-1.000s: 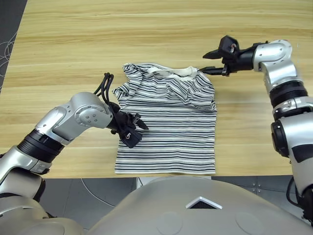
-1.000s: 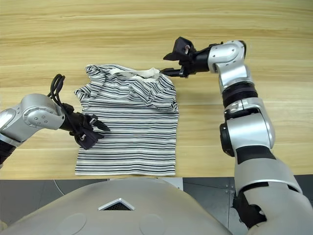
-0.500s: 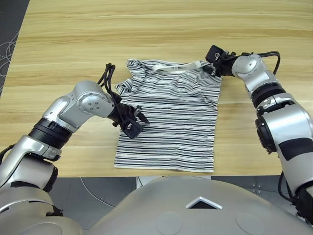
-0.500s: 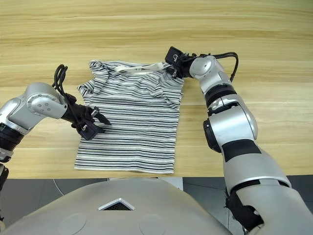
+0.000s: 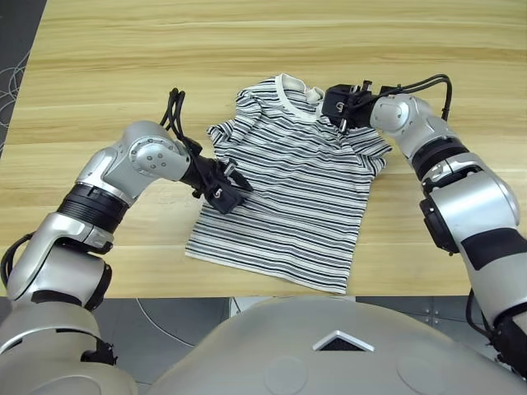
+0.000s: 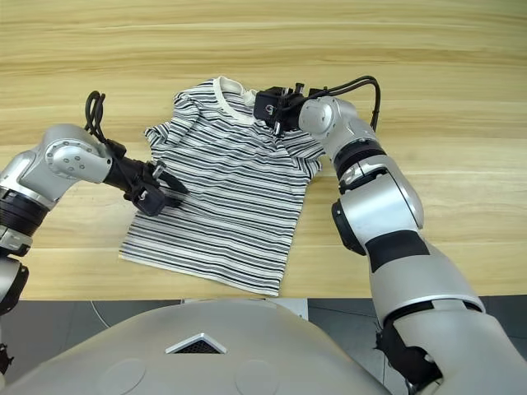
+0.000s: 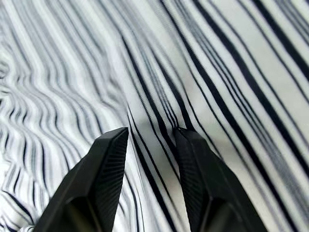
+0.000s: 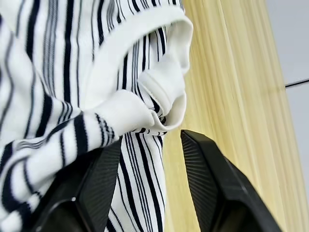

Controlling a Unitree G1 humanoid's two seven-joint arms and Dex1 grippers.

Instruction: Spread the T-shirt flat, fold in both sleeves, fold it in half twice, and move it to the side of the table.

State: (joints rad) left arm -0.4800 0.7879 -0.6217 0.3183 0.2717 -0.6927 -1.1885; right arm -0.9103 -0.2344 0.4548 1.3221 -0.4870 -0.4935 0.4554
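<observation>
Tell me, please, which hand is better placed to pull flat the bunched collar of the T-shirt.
Right. The right hand is at the bunched collar of the T-shirt. The left hand rests lower, on the shirt's left side below the sleeve, farther from the collar.

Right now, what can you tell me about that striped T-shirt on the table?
The T-shirt looks like soft knit cloth, white with thin dark stripes and a plain white collar. It lies mostly spread but skewed on the wooden table, hem near the front edge, short sleeves out, rumpled around the shoulders. The left gripper rests on one side of it with fingers apart; the right gripper touches bunched fabric beside the collar.
</observation>
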